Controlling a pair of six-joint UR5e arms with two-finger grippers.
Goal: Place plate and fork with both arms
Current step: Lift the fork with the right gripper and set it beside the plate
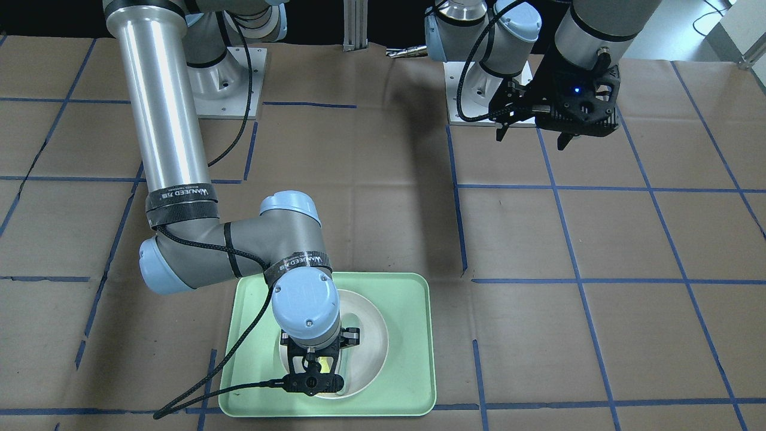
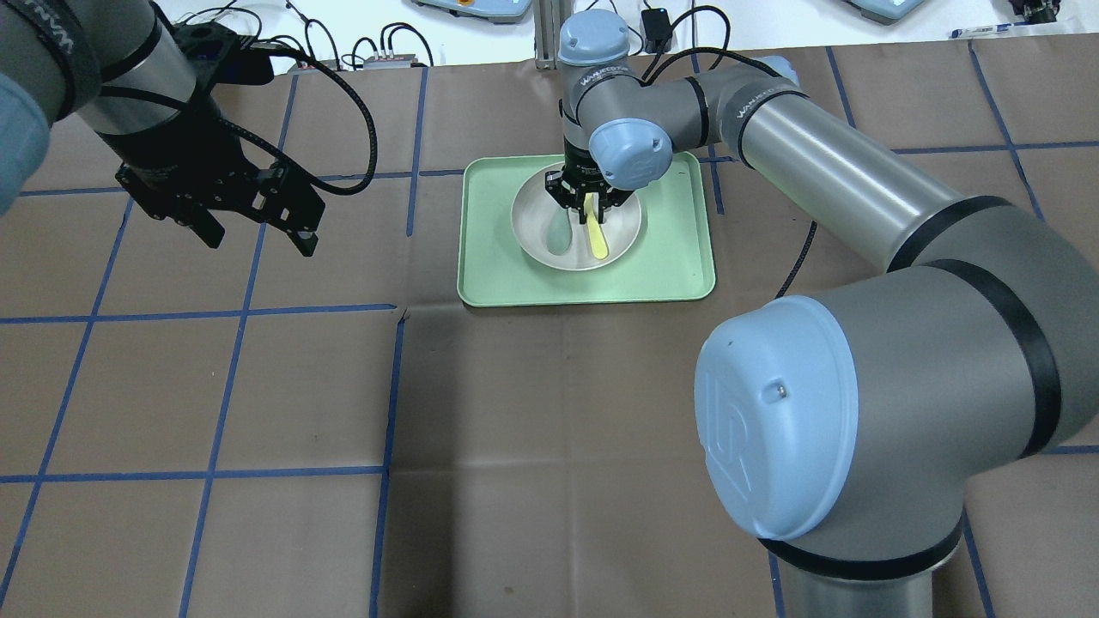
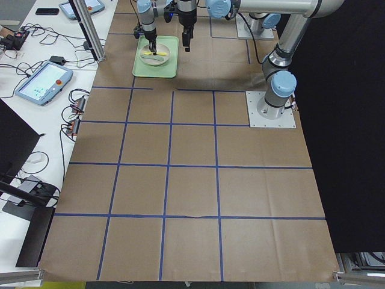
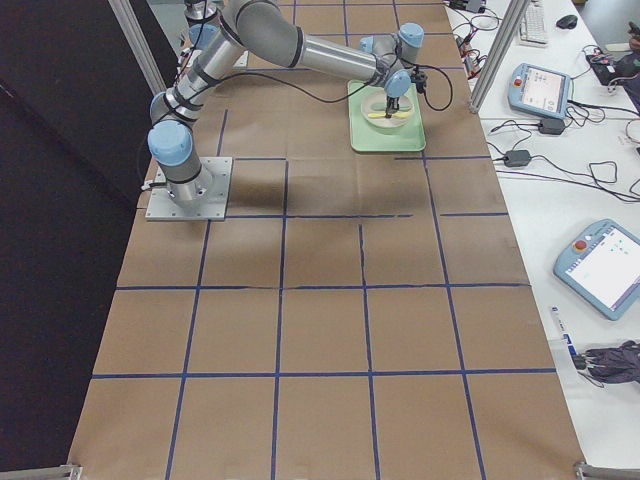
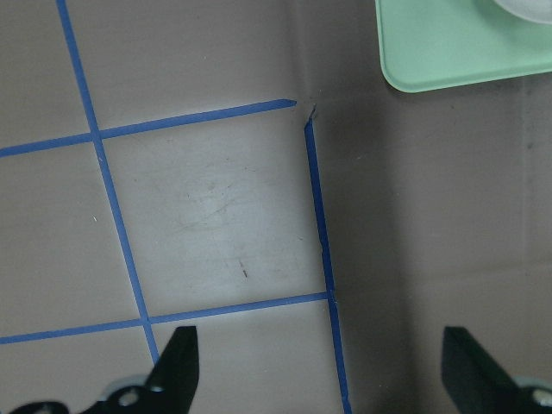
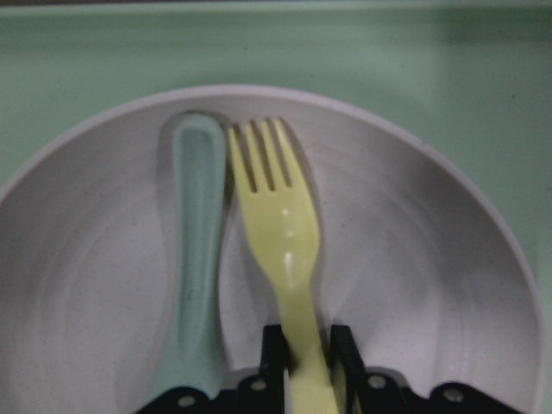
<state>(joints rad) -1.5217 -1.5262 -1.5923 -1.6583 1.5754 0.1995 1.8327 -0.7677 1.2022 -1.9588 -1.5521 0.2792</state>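
Note:
The off-white plate sits in the mint-green tray. My right gripper is low over the plate's far side, closing on the handle of the pale-yellow fork. In the right wrist view the fork lies in the plate beside a grey-green spoon, with its handle between my right gripper's closing fingers. My left gripper hangs open and empty above the table, left of the tray. The left wrist view shows my left gripper wide open over bare paper.
The table is covered in brown paper with a blue tape grid. The tray's corner shows at the upper right of the left wrist view. Arm base plates stand at the robot's side of the table.

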